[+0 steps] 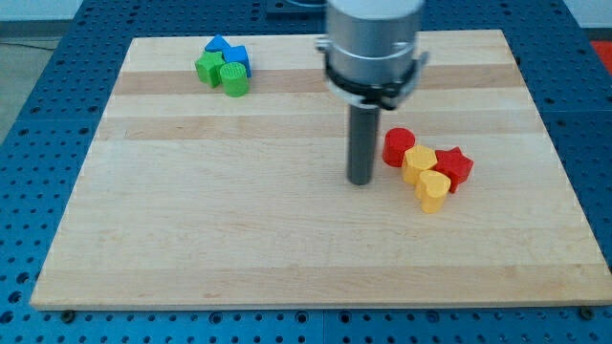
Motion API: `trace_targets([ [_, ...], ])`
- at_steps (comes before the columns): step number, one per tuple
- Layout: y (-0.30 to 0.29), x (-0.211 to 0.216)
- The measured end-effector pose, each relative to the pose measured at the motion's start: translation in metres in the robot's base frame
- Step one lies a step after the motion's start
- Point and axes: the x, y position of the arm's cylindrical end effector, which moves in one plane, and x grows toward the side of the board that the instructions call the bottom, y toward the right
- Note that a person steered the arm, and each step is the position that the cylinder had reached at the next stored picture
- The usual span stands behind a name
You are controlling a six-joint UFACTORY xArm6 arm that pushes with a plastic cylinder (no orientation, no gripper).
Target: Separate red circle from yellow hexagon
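The red circle (398, 146) lies right of the board's middle, touching the yellow hexagon (419, 162) at its lower right. A red star (454, 166) sits against the hexagon's right side, and a second yellow block (433, 189), heart-like in shape, lies just below the hexagon. My tip (360, 180) stands on the board just left of the red circle, a small gap apart from it, slightly lower in the view.
A cluster of blocks sits at the board's top left: a blue block (221, 47), another blue block (237, 58), a green block (208, 68) and a green cylinder (233, 78). The wooden board (287, 239) rests on a blue perforated table.
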Motion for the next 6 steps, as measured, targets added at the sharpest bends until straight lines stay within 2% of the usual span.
trace_targets([
  [1, 0.028, 0.0],
  [2, 0.03, -0.002],
  [4, 0.036, -0.053],
  [6, 0.054, -0.073],
])
